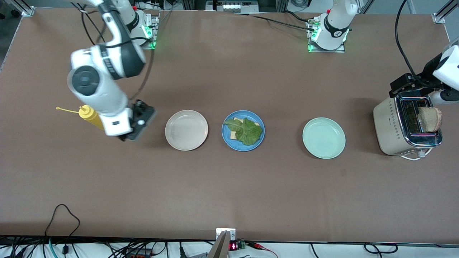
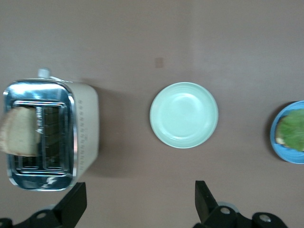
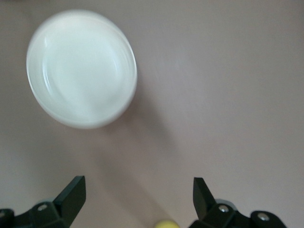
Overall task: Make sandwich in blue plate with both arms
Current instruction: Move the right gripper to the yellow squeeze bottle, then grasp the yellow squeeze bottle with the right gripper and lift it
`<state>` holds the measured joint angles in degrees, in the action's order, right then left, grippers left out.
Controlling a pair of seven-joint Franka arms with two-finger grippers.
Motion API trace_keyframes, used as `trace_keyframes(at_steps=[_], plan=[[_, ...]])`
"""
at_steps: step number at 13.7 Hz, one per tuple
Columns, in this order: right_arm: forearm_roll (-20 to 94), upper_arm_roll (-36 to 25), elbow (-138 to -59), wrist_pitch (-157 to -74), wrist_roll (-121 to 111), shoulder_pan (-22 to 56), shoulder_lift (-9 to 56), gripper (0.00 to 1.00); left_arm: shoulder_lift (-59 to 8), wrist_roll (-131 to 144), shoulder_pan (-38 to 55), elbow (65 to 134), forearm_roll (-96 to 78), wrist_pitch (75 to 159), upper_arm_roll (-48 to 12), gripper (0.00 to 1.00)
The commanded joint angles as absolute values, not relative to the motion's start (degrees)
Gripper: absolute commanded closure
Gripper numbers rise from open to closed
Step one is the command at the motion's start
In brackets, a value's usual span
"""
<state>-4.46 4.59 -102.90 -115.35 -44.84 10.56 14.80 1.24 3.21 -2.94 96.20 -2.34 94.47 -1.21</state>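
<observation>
Brown tabletop, three plates in a row; blue plate in the middle holds bread under a lettuce leaf. Top slice stands in the toaster, apparently leaning outward; risk: a skewed pinch tips it. Left gripper hangs over the toaster, jaws wide, empty. Right gripper, likewise spread, hangs low beside the yellow bottle.

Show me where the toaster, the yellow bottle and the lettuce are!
toaster (image 1: 391,125): front view, on its cream side wall.
yellow bottle (image 1: 91,116): front view, on its body.
lettuce (image 1: 247,132): front view, on the leaf's middle.
</observation>
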Motion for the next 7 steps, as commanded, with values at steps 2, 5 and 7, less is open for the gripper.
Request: trace_keyframes(at_steps=[2, 5, 7], plan=[[-3.4, 3.8, -105.1, -112.3, -56.2, 1.4, 12.0, 0.0, 1.1, 3.3, -4.1, 94.8, -5.3, 94.7, -1.1, 0.0], [-2.8, -1.4, -105.3, -109.4, -58.4, 0.7, 10.9, 0.0, 1.2, 3.3, -3.5, 94.9, -1.2, 94.6, -2.3, 0.0], [-0.7, -4.9, -105.6, -107.1, -52.7, 0.7, 9.5, 0.0, 2.0, 3.6, -4.1, 96.1, -1.1, 94.5, -3.5, 0.0]])
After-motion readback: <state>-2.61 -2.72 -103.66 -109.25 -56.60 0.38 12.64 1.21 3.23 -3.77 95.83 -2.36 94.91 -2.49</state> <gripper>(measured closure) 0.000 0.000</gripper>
